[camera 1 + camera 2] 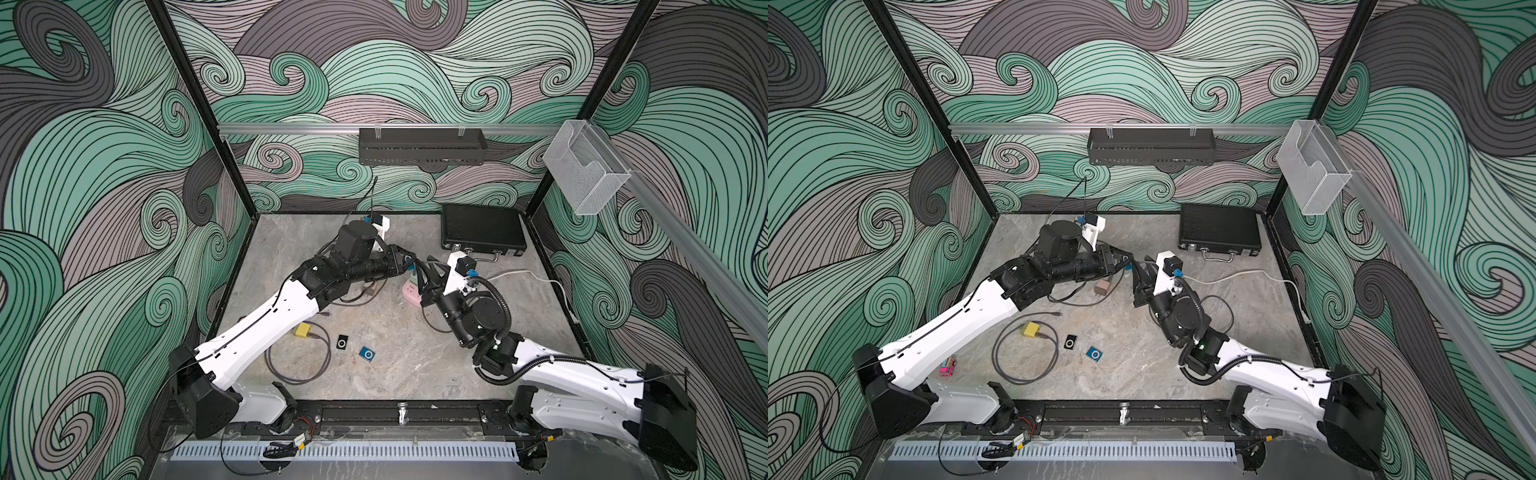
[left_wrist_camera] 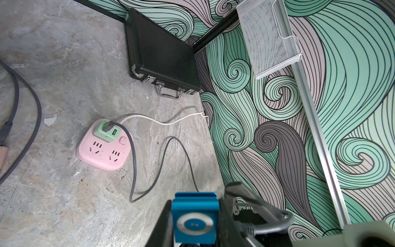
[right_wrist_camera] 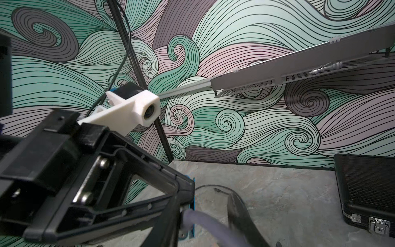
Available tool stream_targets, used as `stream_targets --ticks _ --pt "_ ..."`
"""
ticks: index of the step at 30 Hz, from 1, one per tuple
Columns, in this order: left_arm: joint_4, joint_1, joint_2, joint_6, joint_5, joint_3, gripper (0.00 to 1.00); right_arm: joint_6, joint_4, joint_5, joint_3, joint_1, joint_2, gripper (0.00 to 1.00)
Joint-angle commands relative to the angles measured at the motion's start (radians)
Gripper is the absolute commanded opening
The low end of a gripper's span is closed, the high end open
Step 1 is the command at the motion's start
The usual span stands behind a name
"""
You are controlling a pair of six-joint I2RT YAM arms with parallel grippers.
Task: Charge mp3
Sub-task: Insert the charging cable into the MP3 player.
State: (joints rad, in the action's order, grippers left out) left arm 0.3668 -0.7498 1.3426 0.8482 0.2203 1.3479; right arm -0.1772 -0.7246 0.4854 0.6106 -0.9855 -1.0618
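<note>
The left gripper (image 1: 408,262) is clamped on a blue music player (image 2: 195,218) and holds it in the air above the table (image 1: 395,374), with the round button side turned to the left wrist camera. The right gripper (image 1: 424,271) stands just beside it, almost tip to tip. A gray cable (image 2: 135,166) passes by its fingers, but I cannot tell whether the jaws press on the cable or are loose. In the right wrist view the end of this cable meets the edge of the blue music player; how deep it sits there is not clear. The cable goes down in loops to a green charger (image 2: 106,131). The charger is plugged in a pink power strip (image 2: 102,153) that lies on the table below the two grippers. A white cord (image 2: 162,122) runs from the strip to the right wall. Behind, in the back right corner, lies a closed black case (image 1: 482,228). Toward the front of the table lie a black player (image 1: 342,343) and a second blue player (image 1: 367,354), near each other. Beside them is a yellow charger (image 1: 302,330) with its own coiled cable (image 1: 297,379). A brown charger (image 1: 1101,287) lies near the left arm. A black shelf (image 1: 422,145) hangs on the back wall.
</note>
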Motion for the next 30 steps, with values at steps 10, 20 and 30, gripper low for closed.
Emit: stream_targets --ticks 10,20,30 --pt "0.055 -0.008 0.049 -0.118 -0.177 0.071 0.17 -0.261 0.511 -0.158 0.041 0.051 0.263 0.72" --pt "0.163 -0.024 0.341 -0.164 -0.103 0.27 0.18 -0.614 1.25 0.01 0.184 0.196 0.619 0.81" --pt "0.383 -0.1 0.733 -0.259 -0.001 0.74 0.18 -0.465 1.482 0.037 0.424 0.376 0.445 0.79"
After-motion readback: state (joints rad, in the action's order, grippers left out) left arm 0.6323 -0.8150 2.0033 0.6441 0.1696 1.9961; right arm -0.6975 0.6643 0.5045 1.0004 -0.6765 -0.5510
